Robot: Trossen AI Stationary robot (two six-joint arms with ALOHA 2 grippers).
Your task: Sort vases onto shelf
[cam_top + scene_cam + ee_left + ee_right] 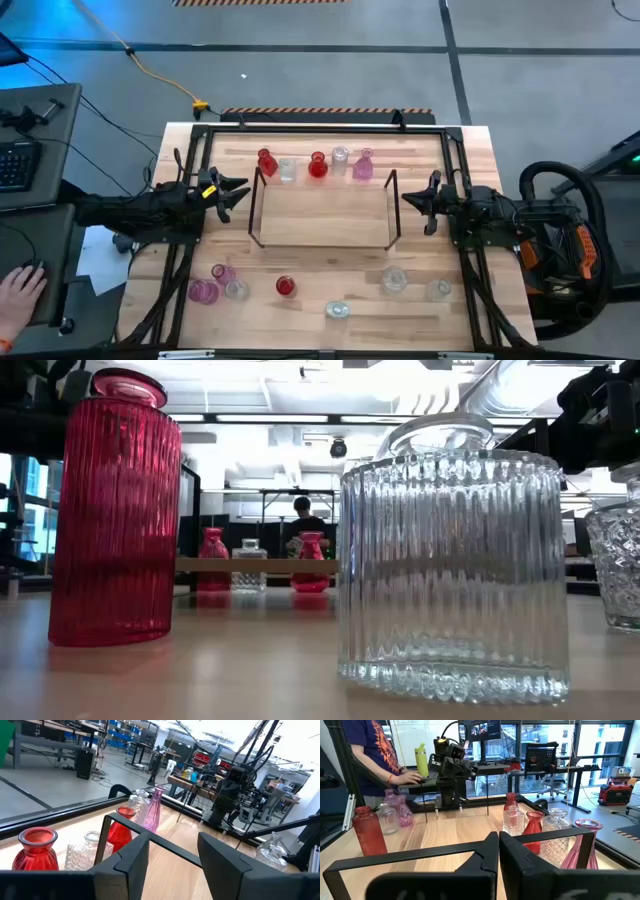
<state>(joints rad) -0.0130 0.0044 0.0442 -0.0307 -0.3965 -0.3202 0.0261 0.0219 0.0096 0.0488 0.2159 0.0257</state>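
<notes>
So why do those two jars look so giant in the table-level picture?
Low view: the red vase and clear ribbed vase stand right by the lens, so they loom; ceiling lights glare white behind. High view: the same vases look tiny.

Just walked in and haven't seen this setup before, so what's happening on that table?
Two robot arms are set to sort small glass vases onto the shelf, but neither is holding anything right now. The left gripper sits open at the shelf's left end, and the right gripper sits shut at its right end. Five vases, including a red vase and a pink vase, line the far side; seven more, among them a clear vase, wait near the front edge. A person's hand rests at a desk beside the table.
</notes>
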